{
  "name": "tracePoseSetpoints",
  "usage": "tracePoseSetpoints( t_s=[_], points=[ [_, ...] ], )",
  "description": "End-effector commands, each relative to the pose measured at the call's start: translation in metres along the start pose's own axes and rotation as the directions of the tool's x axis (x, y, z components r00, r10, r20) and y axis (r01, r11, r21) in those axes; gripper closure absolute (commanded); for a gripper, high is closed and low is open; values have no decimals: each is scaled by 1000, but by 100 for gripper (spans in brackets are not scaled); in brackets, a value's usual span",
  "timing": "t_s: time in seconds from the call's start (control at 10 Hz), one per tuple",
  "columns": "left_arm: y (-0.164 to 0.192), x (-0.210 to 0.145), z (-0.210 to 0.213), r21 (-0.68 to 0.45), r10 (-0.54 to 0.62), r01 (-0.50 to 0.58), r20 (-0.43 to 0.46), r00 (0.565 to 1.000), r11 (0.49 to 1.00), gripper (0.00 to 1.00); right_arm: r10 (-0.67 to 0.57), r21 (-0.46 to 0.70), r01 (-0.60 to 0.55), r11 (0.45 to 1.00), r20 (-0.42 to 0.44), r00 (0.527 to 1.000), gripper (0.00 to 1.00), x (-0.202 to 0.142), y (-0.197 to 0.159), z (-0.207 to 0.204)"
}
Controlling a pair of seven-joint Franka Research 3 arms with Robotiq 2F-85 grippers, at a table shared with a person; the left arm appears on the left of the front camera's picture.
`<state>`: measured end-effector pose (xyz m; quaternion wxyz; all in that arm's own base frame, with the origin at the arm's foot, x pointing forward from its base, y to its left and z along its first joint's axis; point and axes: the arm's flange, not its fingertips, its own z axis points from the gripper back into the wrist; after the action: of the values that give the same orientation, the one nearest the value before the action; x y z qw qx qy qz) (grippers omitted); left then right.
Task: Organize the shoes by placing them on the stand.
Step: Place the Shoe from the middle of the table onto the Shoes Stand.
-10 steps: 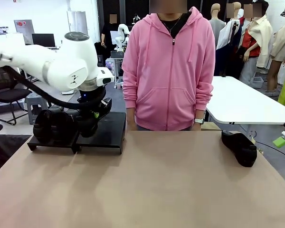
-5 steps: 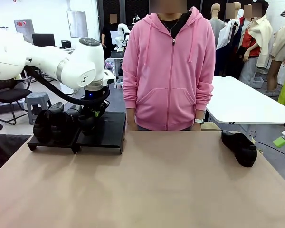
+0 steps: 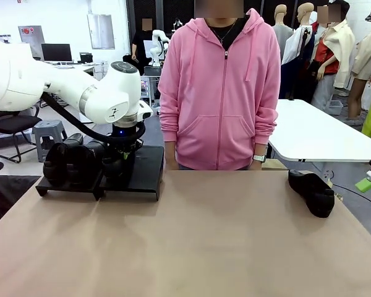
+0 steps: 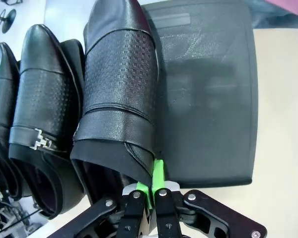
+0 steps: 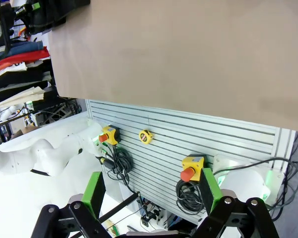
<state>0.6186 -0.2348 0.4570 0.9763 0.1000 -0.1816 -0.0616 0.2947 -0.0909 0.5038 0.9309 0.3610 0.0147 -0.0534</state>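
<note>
My left gripper [image 4: 154, 184] is shut on the heel rim of a black shoe [image 4: 120, 84], its green pads pinched together on the collar. That shoe lies lengthwise along the left edge of the stand's right platform [image 4: 211, 104]; whether it rests on it or hovers just above I cannot tell. Two more black shoes [image 4: 42, 109] sit beside it on the left platform. In the front view the left gripper [image 3: 120, 159] stands over the stand [image 3: 142, 179], at the far left of the table. One more shoe [image 3: 312, 193] lies on the table at the far right. My right gripper [image 5: 151, 193] is open and holds nothing.
A person in a pink hoodie [image 3: 219, 86] stands at the far edge, hands down behind the table. The brown tabletop [image 3: 191, 241] spreads wide between the stand and the lone shoe. A white table [image 3: 315, 133] stands behind at the right.
The left arm's elbow has swung to the right and the gripper has shifted slightly right over the stand, still gripping the shoe. The lone shoe and the person have not moved.
</note>
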Motion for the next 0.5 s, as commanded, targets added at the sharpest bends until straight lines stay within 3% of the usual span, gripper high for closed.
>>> tracePoseSetpoints(
  t_s=[0.0, 0.1, 0.2, 0.4],
  points=[
    [4, -3, -4, 23, -10, 9, 40, 999, 1000, 70, -18, 27, 17, 999, 7, 1000, 0, 0, 5, 0],
    [3, -4, -4, 29, -11, 9, 45, 999, 1000, 10, -18, 27, 17, 999, 7, 1000, 0, 0, 5, 0],
    [3, -5, -2, 31, -7, 5, 44, 999, 1000, 0, -18, 27, 17, 999, 7, 1000, 0, 0, 5, 0],
    [4, -12, 10, 11, 5, -6, 51, 999, 1000, 0, -18, 27, 17, 999, 7, 1000, 0, 0, 5, 0]
  ],
)
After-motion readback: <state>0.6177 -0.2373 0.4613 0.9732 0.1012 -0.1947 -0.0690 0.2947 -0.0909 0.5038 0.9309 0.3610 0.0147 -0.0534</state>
